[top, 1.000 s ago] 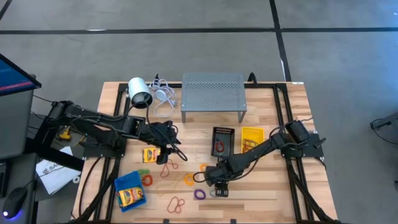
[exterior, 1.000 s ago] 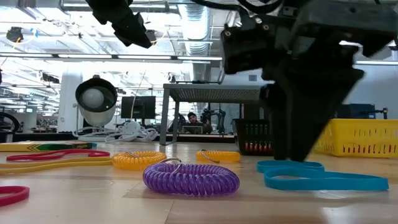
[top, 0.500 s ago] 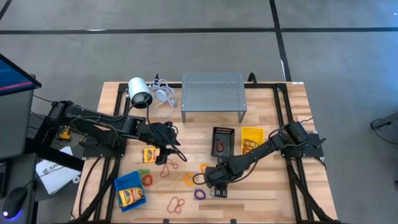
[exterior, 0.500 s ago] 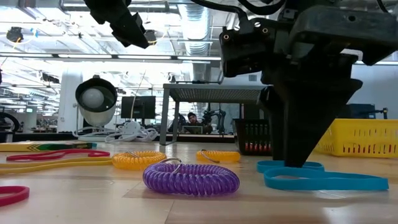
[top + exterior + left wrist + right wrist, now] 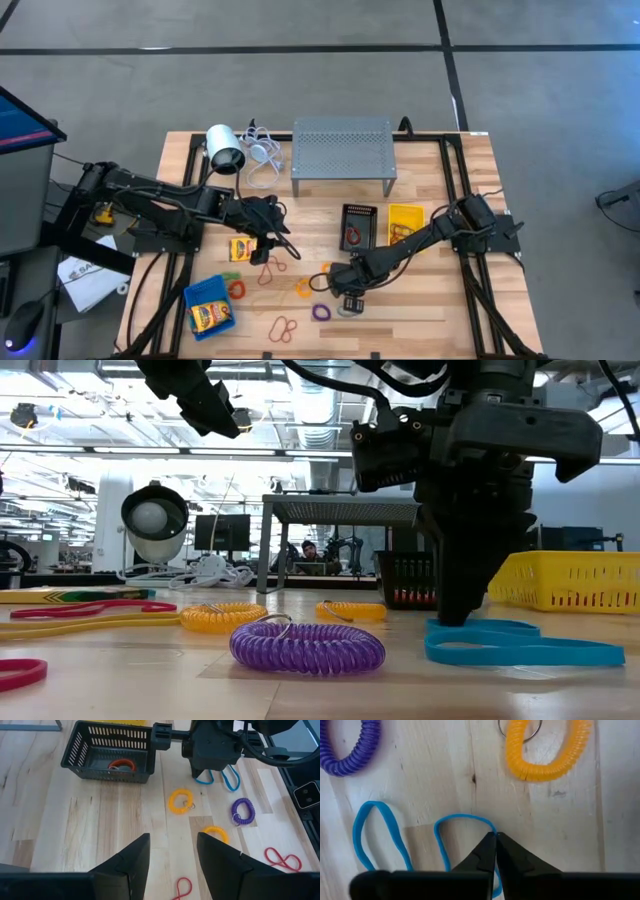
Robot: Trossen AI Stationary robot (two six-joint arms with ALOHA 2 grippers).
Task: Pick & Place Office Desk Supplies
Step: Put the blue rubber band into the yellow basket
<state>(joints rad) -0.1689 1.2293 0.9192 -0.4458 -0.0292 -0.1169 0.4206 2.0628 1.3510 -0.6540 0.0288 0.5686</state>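
Blue band [image 5: 350, 306] near the front of the table: from above, the right gripper [image 5: 350, 297] has come down on it. I count three bins: blue [image 5: 209, 308], black [image 5: 358, 227], yellow [image 5: 405, 222], and two crayon boxes [image 5: 243, 248].

From table height, its fingers have snapped together on the band.

The left gripper [image 5: 170, 852] hangs half open, holding nothing.

The right wrist view shows the tips pinching blue band [image 5: 445, 840], so lifting looks next. One purple coil [image 5: 347, 745], two orange coils near it.

Two black jointed arms [image 5: 170, 205]; tapered black fingers [image 5: 482, 852]; black cables.
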